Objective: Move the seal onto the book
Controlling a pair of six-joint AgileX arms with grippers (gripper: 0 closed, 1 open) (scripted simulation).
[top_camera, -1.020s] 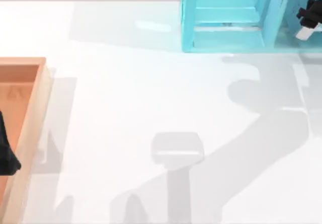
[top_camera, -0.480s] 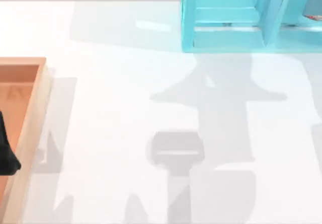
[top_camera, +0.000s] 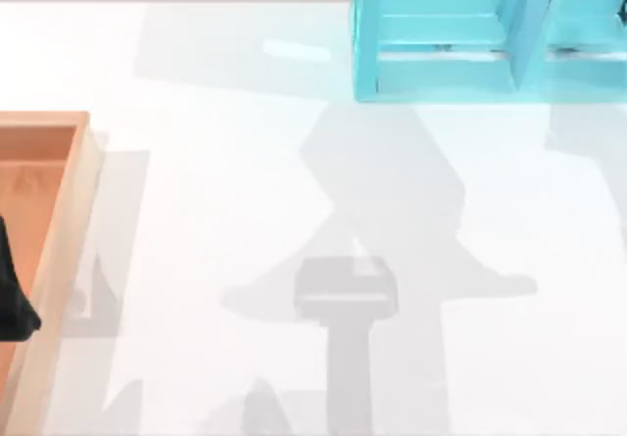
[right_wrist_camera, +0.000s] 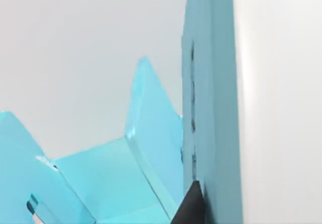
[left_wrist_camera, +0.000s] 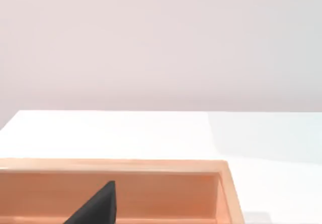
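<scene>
The right gripper (top_camera: 623, 10) is reaching back in at the turquoise shelf unit's (top_camera: 441, 73) right edge; arm shadows are shifting across the table (top_camera: 216, 211).

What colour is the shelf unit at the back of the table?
Light turquoise. The shelf unit shows best in the top view, at the table's far right.

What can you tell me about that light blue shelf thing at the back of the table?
The turquoise shelf unit stands at the far edge of the white table, toward its right side. It looks like smooth, glossy, slightly see-through plastic, built of flat panels. An upright divider splits it into open compartments, and a horizontal board crosses the left one. In the right wrist view its panels appear close up, beside a dark fingertip.
</scene>
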